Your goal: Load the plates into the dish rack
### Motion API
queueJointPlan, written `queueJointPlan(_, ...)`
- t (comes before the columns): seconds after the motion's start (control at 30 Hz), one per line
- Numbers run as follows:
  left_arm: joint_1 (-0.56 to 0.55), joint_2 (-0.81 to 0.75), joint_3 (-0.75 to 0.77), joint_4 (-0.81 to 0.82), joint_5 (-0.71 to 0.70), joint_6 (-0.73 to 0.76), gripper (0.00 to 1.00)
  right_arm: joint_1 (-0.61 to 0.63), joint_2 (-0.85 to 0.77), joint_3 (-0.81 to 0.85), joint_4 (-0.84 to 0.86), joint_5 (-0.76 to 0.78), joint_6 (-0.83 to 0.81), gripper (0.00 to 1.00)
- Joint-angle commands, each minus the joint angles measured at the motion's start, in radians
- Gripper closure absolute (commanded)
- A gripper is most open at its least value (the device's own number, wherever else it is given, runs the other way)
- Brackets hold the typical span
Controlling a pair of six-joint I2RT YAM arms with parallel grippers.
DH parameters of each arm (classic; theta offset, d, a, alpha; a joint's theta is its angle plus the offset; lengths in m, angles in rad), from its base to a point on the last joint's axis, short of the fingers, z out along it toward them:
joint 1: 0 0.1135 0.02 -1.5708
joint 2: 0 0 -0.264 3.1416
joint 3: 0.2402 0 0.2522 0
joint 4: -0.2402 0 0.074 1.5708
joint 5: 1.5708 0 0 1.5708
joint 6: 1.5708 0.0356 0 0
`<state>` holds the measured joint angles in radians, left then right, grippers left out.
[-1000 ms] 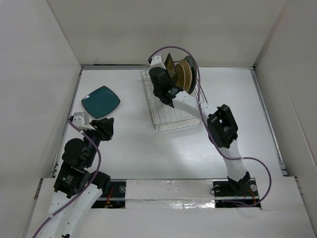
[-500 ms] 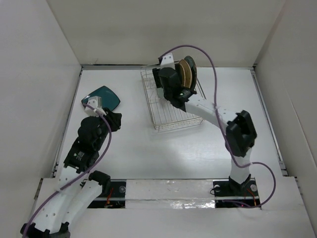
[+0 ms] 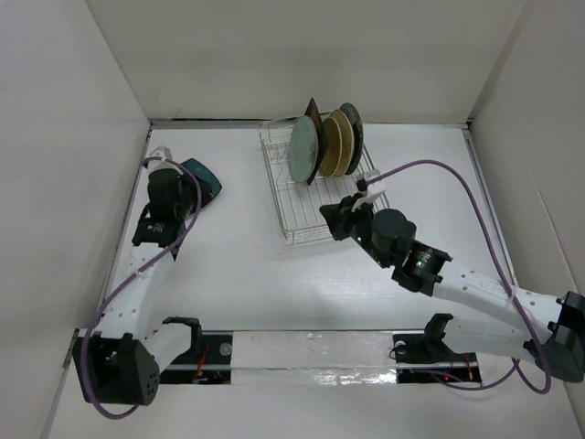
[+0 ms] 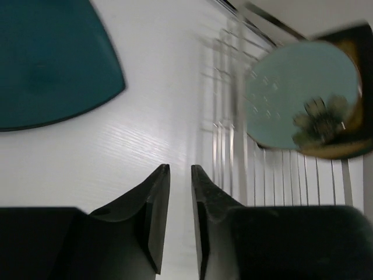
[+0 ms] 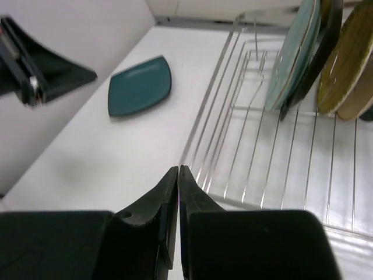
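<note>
The rack [image 3: 315, 206] sat toward the far side of the table [image 3: 247, 270], with a row of plates standing on edge in its far half. The green plate [image 3: 302, 151] was at the left end of the row, the black-rimmed plate [image 3: 313, 123] was just right of it, and the tan plates [image 3: 338, 142] and a darker plate [image 3: 355, 123] were packed close at the right. The near half of the rack held nothing. The teal square plate [image 3: 207, 177] lay flat on the table near the far-left corner, well apart from the rack. From above it was partly covered by the left arm [image 3: 167, 201]. The left gripper [image 4: 179, 172] hung above the bare table just beside that plate. Its fingers were parted by a narrow gap and nothing was between them. The right gripper [image 5: 178, 172] was low over the table at the rack's near end. Its fingers were pressed together and empty, pointing left across that end.
</note>
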<state>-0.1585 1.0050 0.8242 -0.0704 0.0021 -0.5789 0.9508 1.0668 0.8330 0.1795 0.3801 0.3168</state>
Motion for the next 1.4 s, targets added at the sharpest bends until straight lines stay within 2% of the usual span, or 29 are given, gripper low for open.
queueJointPlan(0.0, 0.205, 0.041, 0.015, 0.064, 0.116, -0.038, 0.79, 0.008, -0.086, -0.061, 0.011, -0.023, 0.002, 0.88)
queueJointPlan(0.03, 0.259, 0.056, 0.001, 0.081, 0.178, -0.038, 0.73, 0.008, -0.105, -0.074, 0.012, -0.017, -0.005, 0.81)
queueJointPlan(0.07, 0.308, 0.091, -0.019, 0.09, 0.202, -0.035, 0.62, -0.001, -0.132, -0.084, 0.012, -0.017, -0.018, 0.78)
queueJointPlan(0.1, 0.391, 0.113, -0.028, 0.09, 0.219, -0.035, 0.58, -0.001, -0.143, -0.098, 0.012, -0.02, -0.018, 0.74)
queueJointPlan(0.17, 0.459, 0.177, -0.054, 0.107, 0.274, -0.026, 0.51, -0.01, -0.165, -0.113, 0.024, -0.038, -0.002, 0.67)
queueJointPlan(0.23, 0.535, 0.222, -0.066, 0.124, 0.289, -0.007, 0.5, -0.01, -0.186, -0.147, 0.046, -0.081, 0.008, 0.61)
queueJointPlan(0.3, 0.58, 0.289, -0.071, 0.133, 0.283, 0.002, 0.5, -0.01, -0.185, -0.164, 0.066, -0.108, 0.021, 0.6)
queueJointPlan(0.4, 0.649, 0.381, -0.077, 0.19, 0.366, -0.024, 0.48, -0.021, -0.162, -0.169, 0.06, -0.131, 0.031, 0.57)
queueJointPlan(0.67, 0.649, 0.561, -0.079, 0.283, 0.384, -0.116, 0.46, -0.03, -0.169, -0.175, 0.071, -0.176, 0.047, 0.56)
queueJointPlan(0.93, 0.649, 0.664, -0.148, 0.504, 0.437, -0.275, 0.47, -0.061, -0.191, -0.183, 0.063, -0.187, 0.05, 0.56)
queueJointPlan(1.03, 0.649, 0.685, -0.178, 0.595, 0.438, -0.34, 0.49, -0.07, -0.199, -0.184, 0.057, -0.187, 0.051, 0.56)
queueJointPlan(1.3, 0.586, 0.771, -0.151, 0.656, 0.446, -0.415, 0.56, -0.089, -0.215, -0.189, 0.057, -0.19, 0.056, 0.56)
queueJointPlan(1.37, 0.576, 0.787, -0.171, 0.745, 0.452, -0.475, 0.6, -0.089, -0.219, -0.19, 0.057, -0.19, 0.057, 0.56)
